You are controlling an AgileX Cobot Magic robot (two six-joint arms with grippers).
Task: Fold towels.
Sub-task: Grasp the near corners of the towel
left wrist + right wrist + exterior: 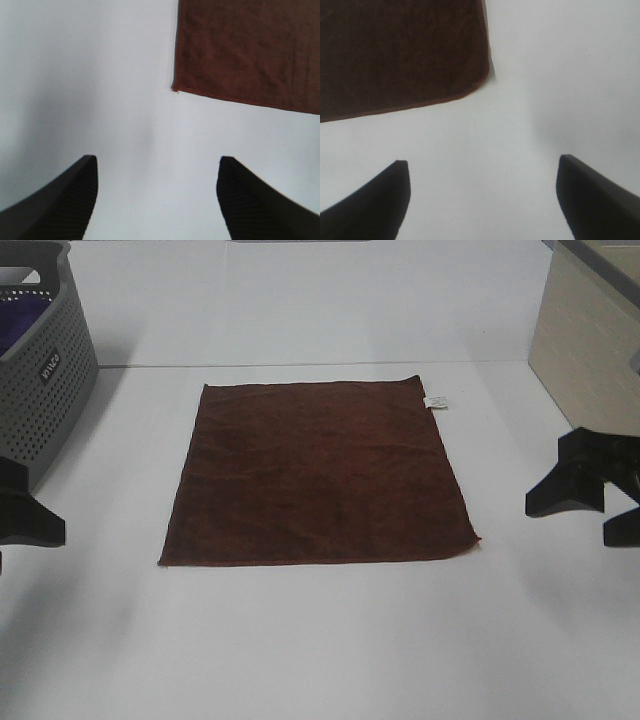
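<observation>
Exterior high view is showing the brown towel (pixel 315 475) lying flat at the frame's middle on the white table (pixel 300 660). I am holding my left claw (pixel 157 195) part open and right claw (pixel 482 197) open, gripping nothing, each near a bottom corner. Being soft, light and limp, it is asking for corner pinches. The basket (pixel 50 370) at upper left is sitting apart, leaving open room around every edge.

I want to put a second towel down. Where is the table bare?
The widest bare table lies on the near side of the brown towel. Narrower bare strips separate it from the left fingers and right fingers. The grey basket and beige box crowd the far corners.
</observation>
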